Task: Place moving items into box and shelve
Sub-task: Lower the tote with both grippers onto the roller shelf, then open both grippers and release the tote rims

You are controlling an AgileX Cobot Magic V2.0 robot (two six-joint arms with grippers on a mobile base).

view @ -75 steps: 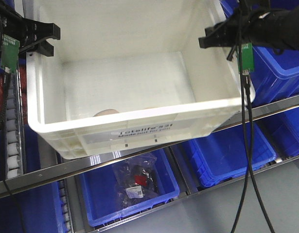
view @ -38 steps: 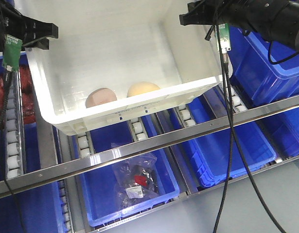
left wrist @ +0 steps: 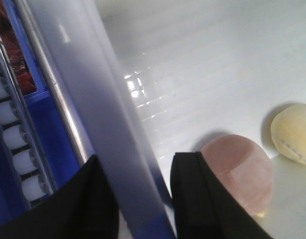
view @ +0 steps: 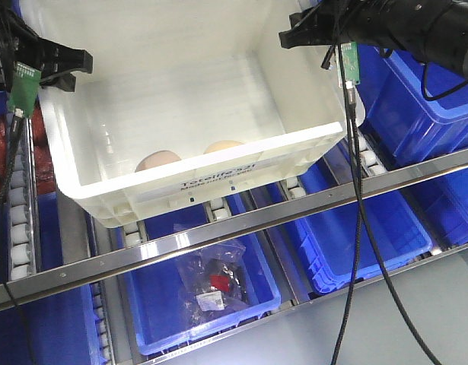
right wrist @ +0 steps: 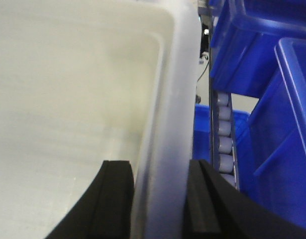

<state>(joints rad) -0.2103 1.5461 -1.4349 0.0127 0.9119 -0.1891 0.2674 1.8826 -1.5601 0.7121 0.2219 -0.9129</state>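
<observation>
White box [view: 218, 176], both toys [view: 159, 160] inside, has tipped nearer level onto the shelf rollers [view: 216, 207] since a moment ago, each end effector seemingly clamped astride a side wall — shelving nearly done.

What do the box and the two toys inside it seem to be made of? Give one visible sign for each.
Box: seemingly smooth white plastic, slightly translucent, with glossy highlights on its floor.
Pink toy: apparently soft matte fabric, with a seam-like edge across it.
Yellow toy: probably fabric too, fuzzy-looking, with a stitched line.
</observation>
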